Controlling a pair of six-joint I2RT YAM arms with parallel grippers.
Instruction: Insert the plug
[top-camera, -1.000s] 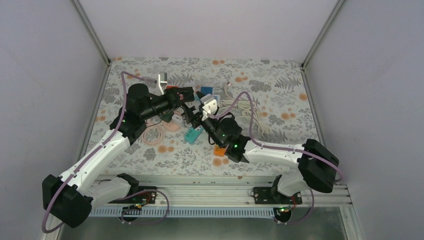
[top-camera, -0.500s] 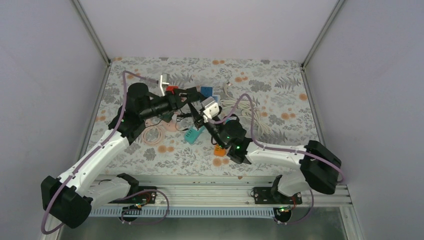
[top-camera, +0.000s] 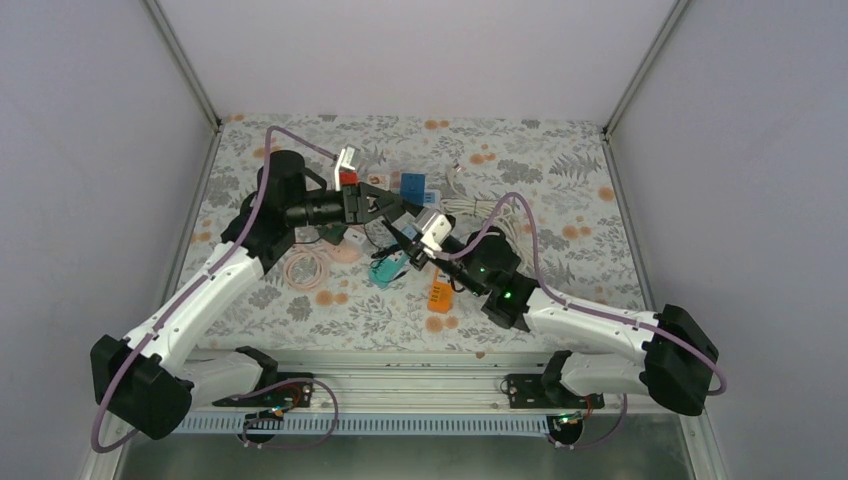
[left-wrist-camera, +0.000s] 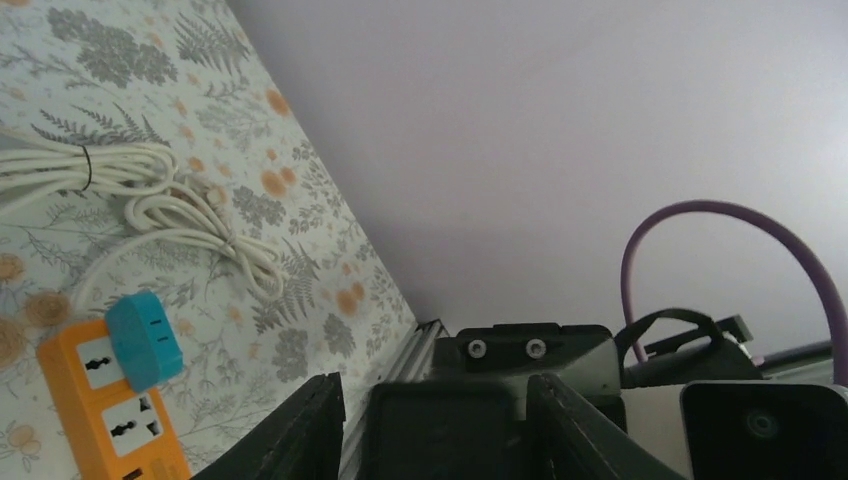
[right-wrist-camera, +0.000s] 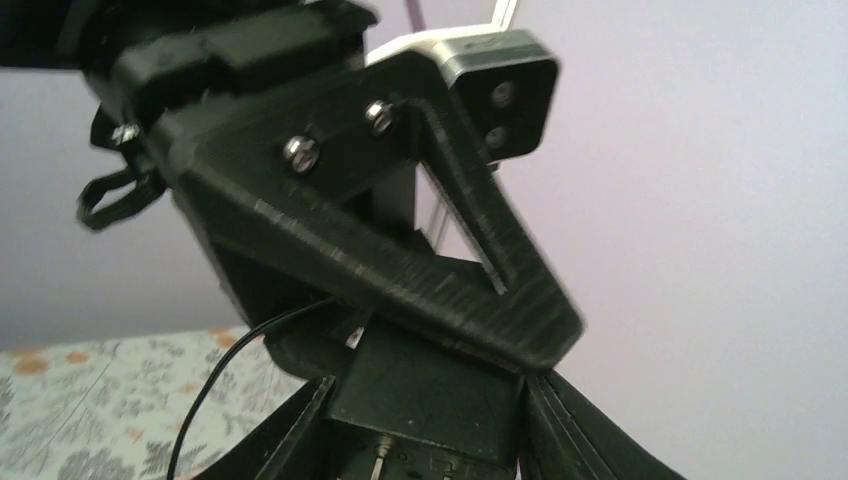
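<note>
The black plug (right-wrist-camera: 430, 385) with metal prongs is held in mid-air between both grippers over the middle of the mat. My right gripper (right-wrist-camera: 425, 440) is shut on it, fingers against both its sides. In the left wrist view the plug (left-wrist-camera: 450, 430) lies between the spread fingers of my left gripper (left-wrist-camera: 435, 410), with a gap on the left side; the jaws stand open. In the top view the left gripper (top-camera: 388, 213) and the right gripper (top-camera: 408, 242) meet tip to tip. The orange power strip (top-camera: 438, 293) lies on the mat below; it also shows in the left wrist view (left-wrist-camera: 100, 400), with a teal adapter (left-wrist-camera: 145, 338) plugged in.
A bundle of white cable (top-camera: 490, 215) lies behind the right arm. A teal block (top-camera: 385, 268), a pink cable coil (top-camera: 310, 268), a blue piece (top-camera: 412, 183) and a red piece (top-camera: 347, 178) lie around the grippers. Walls enclose the mat on three sides.
Both grippers have moved a little right and down in the top view together with the plug. The right arm's base link has swung right. The left arm has stretched farther across.
</note>
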